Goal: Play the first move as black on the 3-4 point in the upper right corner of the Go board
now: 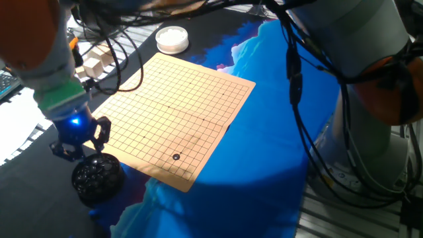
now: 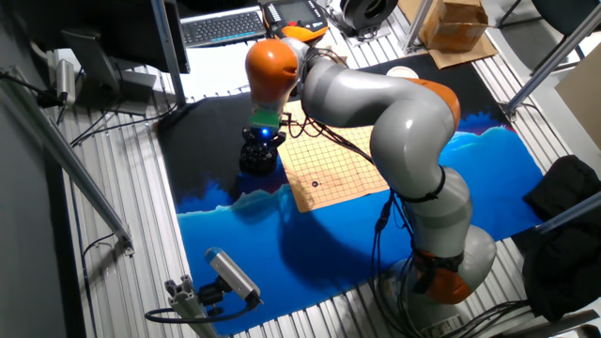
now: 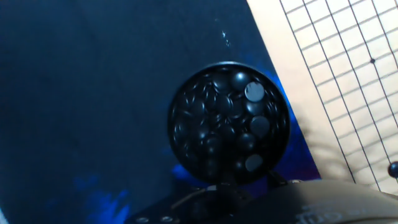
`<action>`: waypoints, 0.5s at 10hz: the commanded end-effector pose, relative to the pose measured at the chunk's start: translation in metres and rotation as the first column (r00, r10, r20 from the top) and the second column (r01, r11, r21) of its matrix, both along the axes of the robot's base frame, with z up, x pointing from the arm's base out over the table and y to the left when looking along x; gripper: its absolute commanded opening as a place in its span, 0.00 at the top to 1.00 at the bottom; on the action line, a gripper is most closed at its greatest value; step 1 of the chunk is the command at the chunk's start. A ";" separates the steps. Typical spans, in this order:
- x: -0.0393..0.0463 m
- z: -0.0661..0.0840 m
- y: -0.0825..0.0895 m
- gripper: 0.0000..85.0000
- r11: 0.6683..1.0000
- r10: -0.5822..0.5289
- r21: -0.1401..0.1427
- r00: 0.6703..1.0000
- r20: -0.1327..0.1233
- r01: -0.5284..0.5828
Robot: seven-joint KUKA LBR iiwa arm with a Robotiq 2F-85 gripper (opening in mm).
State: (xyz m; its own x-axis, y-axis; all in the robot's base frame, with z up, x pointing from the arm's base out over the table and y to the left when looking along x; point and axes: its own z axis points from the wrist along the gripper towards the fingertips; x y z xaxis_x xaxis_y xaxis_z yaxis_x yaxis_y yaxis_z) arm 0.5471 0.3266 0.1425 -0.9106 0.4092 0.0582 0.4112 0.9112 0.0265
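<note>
One small black stone [image 1: 176, 157] lies on the wooden Go board [image 1: 198, 92], on a grid point near the board's corner closest to the camera; it also shows in the other fixed view [image 2: 315, 183] and at the right edge of the hand view [image 3: 393, 168]. My gripper [image 1: 80, 149] hangs just off the board's left edge, directly above the round black bowl of stones [image 1: 97, 177]. Its fingers stand apart and nothing shows between them. The hand view looks straight down into the bowl [image 3: 229, 121], which holds several glossy black stones.
A white bowl [image 1: 172, 39] stands beyond the board's far corner. Pale wooden blocks [image 1: 96, 61] lie at the left back. The board rests on black and blue cloth [image 1: 277, 132]. Cables hang from the arm above the board.
</note>
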 end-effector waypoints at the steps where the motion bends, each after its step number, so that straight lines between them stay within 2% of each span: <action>1: -0.0006 -0.006 0.000 0.60 1.000 -0.005 -0.006 1.000 0.011 0.005; 3: -0.0010 -0.014 -0.003 0.60 1.000 -0.013 0.007 1.000 0.020 0.013; 5: 0.0013 -0.024 -0.003 0.60 1.000 -0.020 0.007 0.999 0.039 0.020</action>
State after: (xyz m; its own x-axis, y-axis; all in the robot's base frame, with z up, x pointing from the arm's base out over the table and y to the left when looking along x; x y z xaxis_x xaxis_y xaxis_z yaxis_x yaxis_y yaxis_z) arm 0.5487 0.3237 0.1173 -0.9039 0.4272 0.0228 0.4278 0.9025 0.0495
